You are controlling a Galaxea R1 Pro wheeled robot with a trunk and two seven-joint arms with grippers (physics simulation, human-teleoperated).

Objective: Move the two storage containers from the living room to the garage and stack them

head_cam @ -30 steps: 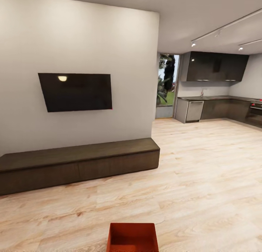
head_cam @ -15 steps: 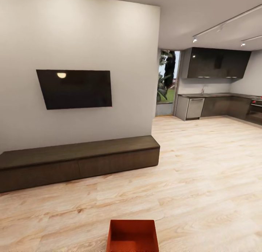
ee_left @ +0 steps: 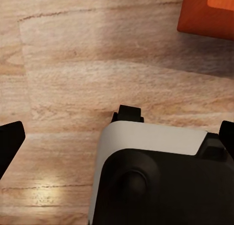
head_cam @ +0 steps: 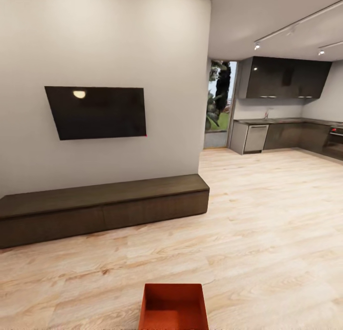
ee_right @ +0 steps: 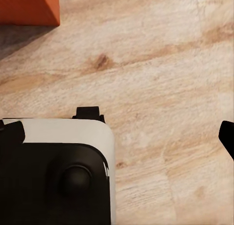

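Observation:
One orange-red storage container [head_cam: 173,306] sits on the light wood-plank flooring of the living room, at the bottom middle of the head view, topless and empty. A corner of an orange-red container [ee_left: 207,13] shows in the left wrist view, and another corner [ee_right: 29,6] in the right wrist view. My left gripper [ee_left: 117,140] hangs open above the planks, its black fingertips [ee_left: 9,140] wide apart with nothing between them. Over the planks, my right gripper [ee_right: 119,135] is open too and holds nothing.
A black TV screen [head_cam: 97,111] hangs on the white wall over a long low dark-brown cabinet [head_cam: 102,208]. To the right, open wood flooring [head_cam: 276,215] runs to a dark kitchen [head_cam: 286,129]. My white and black base [ee_left: 151,176] lies under both grippers.
The whole head view has shifted: the ceiling light has left the top and the container sits slightly higher, so the camera moved. The container itself has not moved.

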